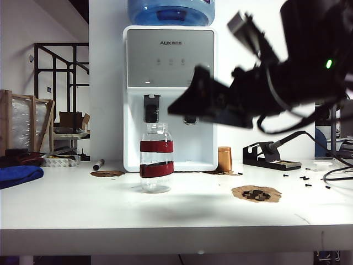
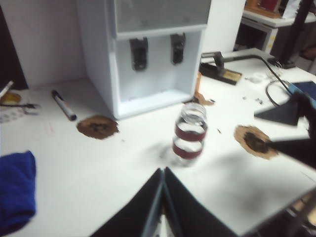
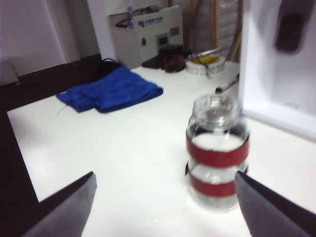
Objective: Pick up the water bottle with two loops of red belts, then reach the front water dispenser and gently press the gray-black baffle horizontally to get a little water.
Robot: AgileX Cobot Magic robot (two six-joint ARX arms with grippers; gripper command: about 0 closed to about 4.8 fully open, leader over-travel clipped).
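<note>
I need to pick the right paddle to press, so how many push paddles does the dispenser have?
2. The left paddle hangs under the left tap of the dispenser, the right paddle under the right tap. In the exterior view, the right gripper partly hides the right paddle.

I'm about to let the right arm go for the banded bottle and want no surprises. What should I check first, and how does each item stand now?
1. Bottle upright on the table: ok.
2. Right gripper open wide: ok, its fingers stand far apart in the right wrist view.
3. Bottle between those fingers: not ok, it sits ahead of them and toward one side.
4. Left gripper out of the way: ok, shut and held back from the bottle.
5. Space around the bottle free: ok, the copper cylinder and marker stand apart.
6. Right-hand paddle on the dispenser unblocked: ok in the left wrist view.
</note>
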